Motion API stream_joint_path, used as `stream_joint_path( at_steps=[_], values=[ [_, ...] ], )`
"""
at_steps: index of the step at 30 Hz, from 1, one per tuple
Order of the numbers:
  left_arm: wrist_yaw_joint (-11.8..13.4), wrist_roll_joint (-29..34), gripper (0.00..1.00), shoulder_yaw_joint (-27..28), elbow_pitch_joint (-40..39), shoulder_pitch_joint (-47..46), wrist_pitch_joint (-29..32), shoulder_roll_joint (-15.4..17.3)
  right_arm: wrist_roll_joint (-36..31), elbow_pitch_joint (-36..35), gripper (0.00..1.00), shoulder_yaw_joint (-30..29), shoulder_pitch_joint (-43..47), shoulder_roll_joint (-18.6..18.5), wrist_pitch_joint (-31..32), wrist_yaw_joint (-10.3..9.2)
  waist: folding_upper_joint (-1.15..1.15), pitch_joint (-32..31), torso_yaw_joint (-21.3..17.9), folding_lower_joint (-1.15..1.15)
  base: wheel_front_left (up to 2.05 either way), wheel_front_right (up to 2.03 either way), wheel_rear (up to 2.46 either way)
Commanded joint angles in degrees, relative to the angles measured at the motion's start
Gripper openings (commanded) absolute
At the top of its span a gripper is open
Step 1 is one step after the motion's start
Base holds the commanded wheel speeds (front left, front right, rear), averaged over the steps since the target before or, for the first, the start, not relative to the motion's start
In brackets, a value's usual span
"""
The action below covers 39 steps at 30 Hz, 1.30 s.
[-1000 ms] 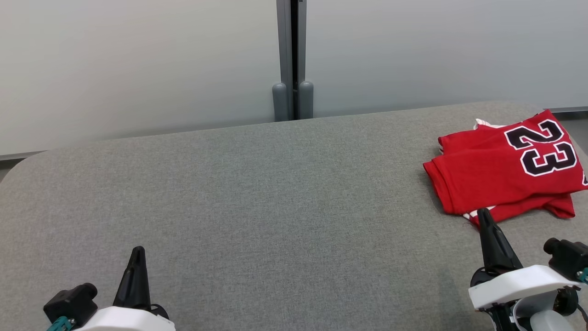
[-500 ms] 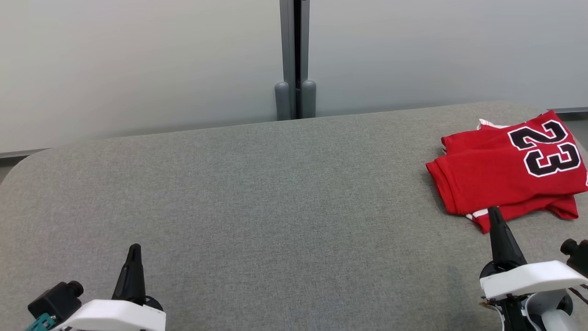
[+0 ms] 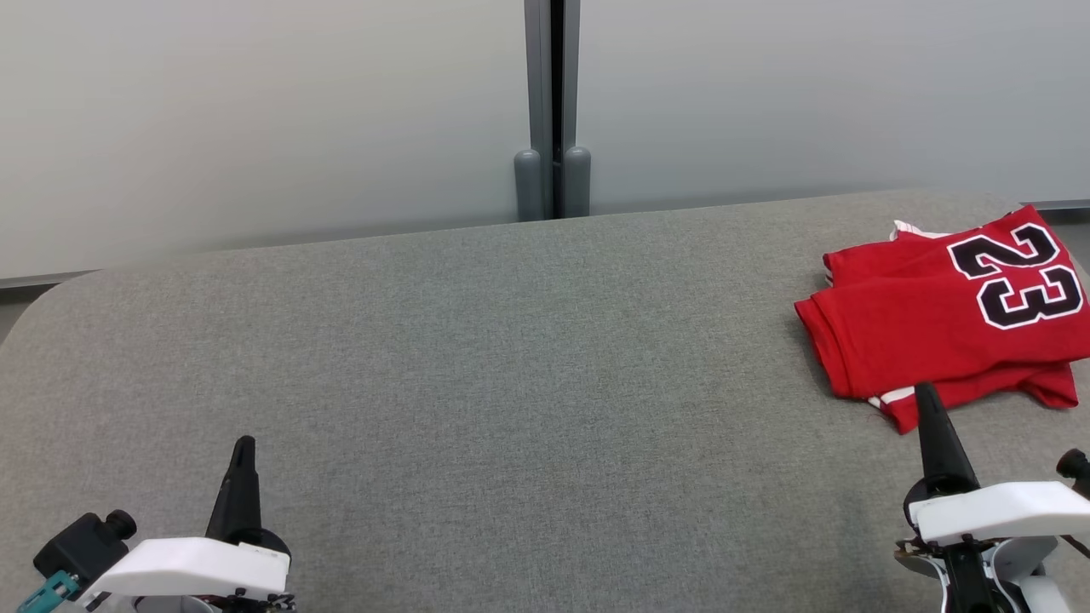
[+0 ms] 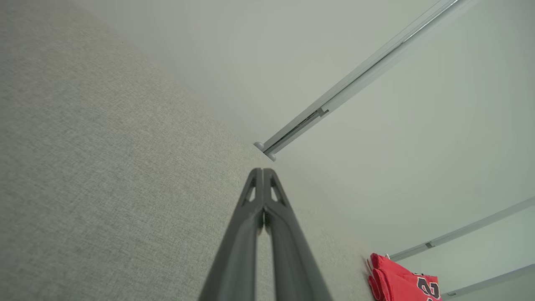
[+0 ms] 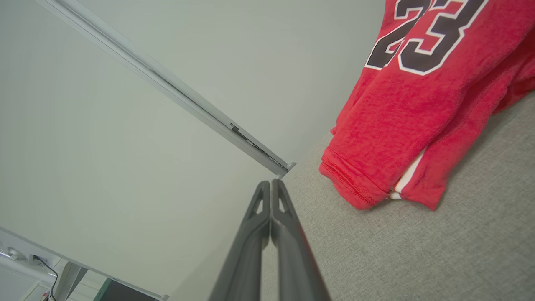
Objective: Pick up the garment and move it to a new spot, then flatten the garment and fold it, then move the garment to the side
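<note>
The garment is a red jersey with a black "23", lying folded at the far right of the grey table. It also shows in the right wrist view and small in the left wrist view. My right gripper is shut and empty, its tip just in front of the jersey's near edge; its closed fingers point past the garment's corner. My left gripper is shut and empty at the lower left, far from the jersey, with its fingers pressed together.
Pale wall panels stand behind the table, joined by a grey post with two rounded feet. The table's rounded far-left corner and its far edge bound the cloth surface.
Both grippers have stayed almost in place in the head view. The whole picture has shifted slightly right, so the camera moved; the jersey lies as before.
</note>
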Motion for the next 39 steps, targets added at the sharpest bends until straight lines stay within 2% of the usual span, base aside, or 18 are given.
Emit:
stream_joint_path(
  at_steps=[1,39],
  values=[
    [-0.6,-1.4,0.0,0.6,-0.5,-1.6,0.4,0.1,1.5,-1.0,0.0,-0.7,-0.3,-0.1,0.4,0.0,0.0,0.0,0.0,0.0,0.0,0.0,0.0],
    [-4.3,-21.2,0.0,4.6,1.1,-4.5,6.2,-1.6,20.3,-2.3,0.0,-6.1,0.4,2.8,6.0,-0.01,0.0,0.4,1.0,0.0,0.0,0.0,0.0]
  ],
)
